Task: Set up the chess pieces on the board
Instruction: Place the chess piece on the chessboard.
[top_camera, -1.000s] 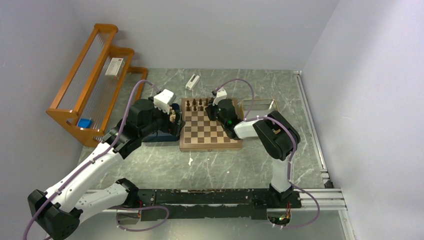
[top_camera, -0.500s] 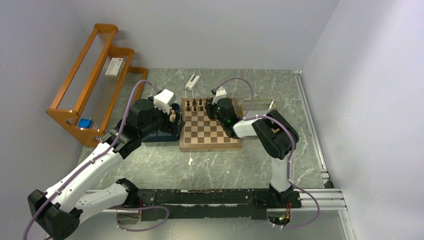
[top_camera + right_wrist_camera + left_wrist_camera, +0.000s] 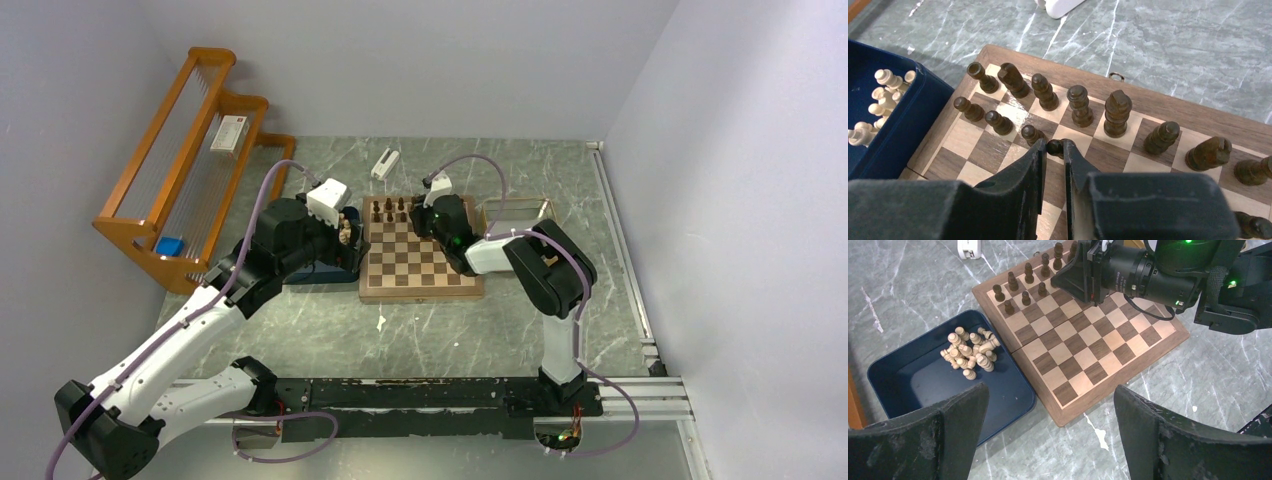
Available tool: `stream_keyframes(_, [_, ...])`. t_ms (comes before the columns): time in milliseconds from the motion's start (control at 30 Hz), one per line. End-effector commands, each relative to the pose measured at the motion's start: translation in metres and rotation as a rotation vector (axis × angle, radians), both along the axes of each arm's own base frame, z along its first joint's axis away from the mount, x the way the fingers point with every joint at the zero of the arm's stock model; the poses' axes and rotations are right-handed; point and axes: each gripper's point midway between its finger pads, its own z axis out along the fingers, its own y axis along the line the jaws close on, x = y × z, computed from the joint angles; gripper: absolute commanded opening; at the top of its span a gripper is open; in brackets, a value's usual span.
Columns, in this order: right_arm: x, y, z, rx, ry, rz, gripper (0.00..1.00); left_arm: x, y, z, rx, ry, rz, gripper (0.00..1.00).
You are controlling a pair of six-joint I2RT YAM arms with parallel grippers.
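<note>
**Top external.** The board (image 3: pixel 421 258) is recorded flat on the table (image 3: pixel 480 330), ahead of both arms. The left gripper (image 3: pixel 346 232) is positioned above the dark blue tray (image 3: pixel 335 270), which lies against the board's left edge. The right gripper (image 3: pixel 421 214) is lowered over the board's far rows.

**Left wrist.** The left fingers (image 3: pixel 948 435) are seen spread wide, with nothing between them. Pale pieces (image 3: pixel 969 354) are heaped together in the tray. Dark pieces (image 3: pixel 1027 284) are stood along the board's two far rows.

**Right wrist.** The right jaws are seen drawn in narrowly on the head of a dark pawn (image 3: pixel 1054 145). The pawn is upright in the second row, in line with three other pawns.
</note>
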Motion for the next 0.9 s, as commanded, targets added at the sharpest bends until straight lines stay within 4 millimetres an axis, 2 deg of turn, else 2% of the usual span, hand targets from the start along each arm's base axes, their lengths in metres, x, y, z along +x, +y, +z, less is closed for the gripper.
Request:
stream_keyframes(0, [0.0082,0.0062,0.0003,-0.003,-0.009,-0.009,0.22,0.0000,0.0053,0.0087,-0.009,-0.023,0.020,0.99])
stream_keyframes(433, [0.0067,0.0043,-0.0021,-0.009,0.000,-0.012,0.22,-0.0005,0.0056,0.0093,-0.011,-0.024,0.020,0.99])
stream_keyframes(867, [0.0059,0.0074,-0.0051,-0.012,0.014,0.002,0.30,0.0002,0.0054,0.0086,-0.009,-0.021,0.022,0.99])
